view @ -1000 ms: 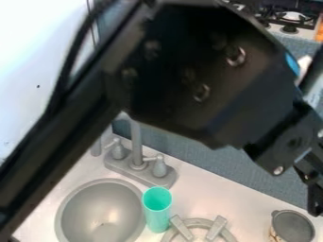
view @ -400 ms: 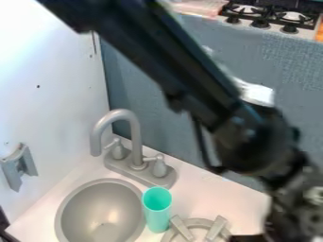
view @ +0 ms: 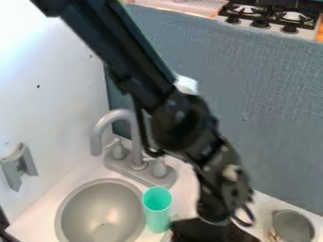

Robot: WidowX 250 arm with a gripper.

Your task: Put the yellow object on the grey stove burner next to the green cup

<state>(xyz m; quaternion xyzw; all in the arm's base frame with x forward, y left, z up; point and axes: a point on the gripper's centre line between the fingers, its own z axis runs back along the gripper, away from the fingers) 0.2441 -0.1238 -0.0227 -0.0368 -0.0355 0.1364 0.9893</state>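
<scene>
- Seeing the black gripper (view: 211, 230) low at the bottom edge, over the white bench (view: 184, 190), with the black arm (view: 129, 56) slanting down from the upper left.
- Cannot tell open from closed there, nor make out anything held.
- Find the teal cup (view: 157, 209) just left of the gripper, upright, beside the right rim of the round grey basin (view: 101, 210).
- Look right of the gripper for a grey pot (view: 293, 227), near the bottom right corner.
- Note behind the basin a grey faucet (view: 97, 139) with 2 handles, partly crossed by the arm's cable (view: 144, 137).
- Spot 1 grey bracket (view: 19, 166) on the white wall (view: 50, 108) at left.
- See beyond the blue-grey panel (view: 265, 108) a stove (view: 271, 19) with 3 dark knobs, at the top right.
</scene>
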